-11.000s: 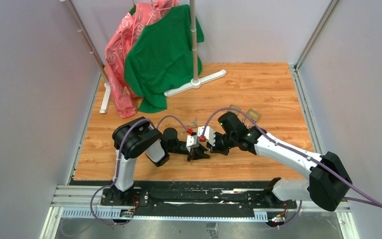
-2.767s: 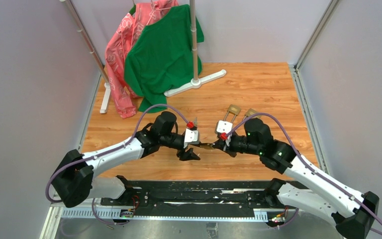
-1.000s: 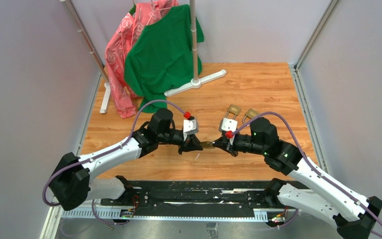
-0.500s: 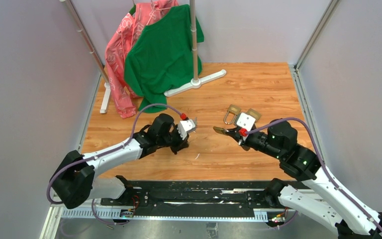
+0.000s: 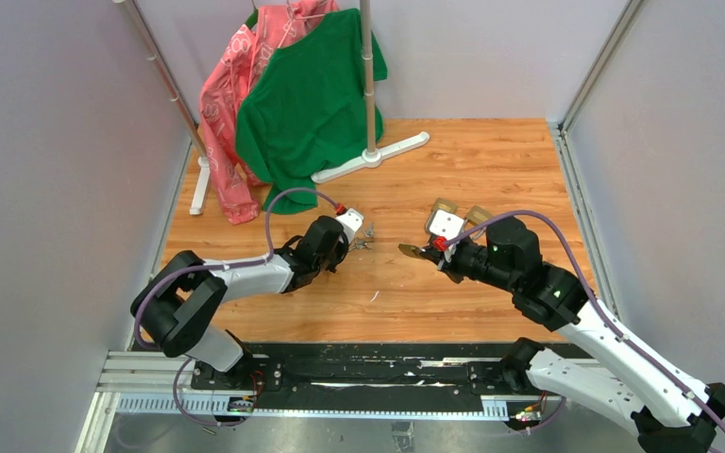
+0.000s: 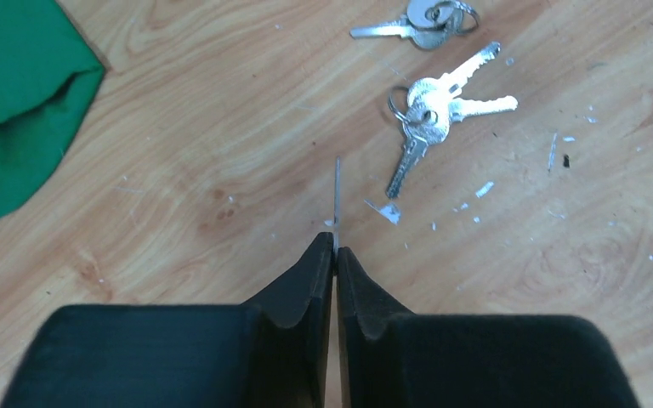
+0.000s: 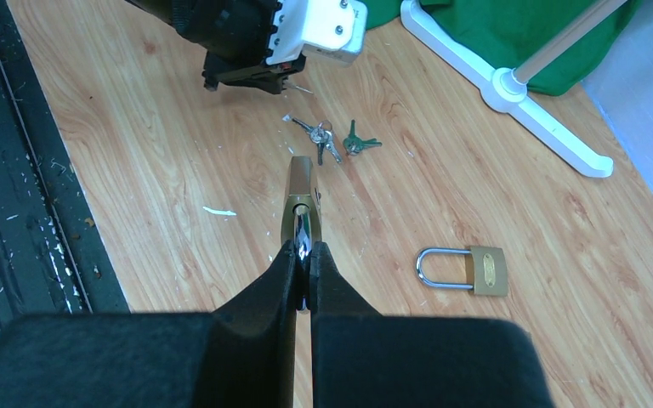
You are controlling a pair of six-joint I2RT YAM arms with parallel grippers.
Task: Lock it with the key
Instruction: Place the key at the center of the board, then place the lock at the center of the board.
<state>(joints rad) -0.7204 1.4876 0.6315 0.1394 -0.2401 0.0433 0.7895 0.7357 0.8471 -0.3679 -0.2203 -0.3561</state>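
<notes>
Because a key has to be fed into it, a brass padlock [image 7: 300,189] is held clear of the wooden table [image 5: 510,160] by the right gripper [image 7: 304,248]; the jaws are clamped tight on its silver shackle, and the brass body is pointed away from the wrist, presumably so that the keyhole can be reached. To the left of that padlock the left gripper [image 6: 334,248] is poised low over the table, jaws all but touching; a thin metal strip [image 6: 337,195] is pinched between the tips, and seen edge-on it cannot be identified. The key [image 6: 428,119], a small silvery bunch, is found lying ungripped on the table, left of the padlock. Well beyond the padlock a green shirt [image 5: 311,104] is hung on a white stand [image 5: 378,154]; a loose padlock [image 7: 463,270] is seen to the held padlock's right; a second key bunch [image 7: 359,143] is seen just past its far end; nothing is judged to block the way.
</notes>
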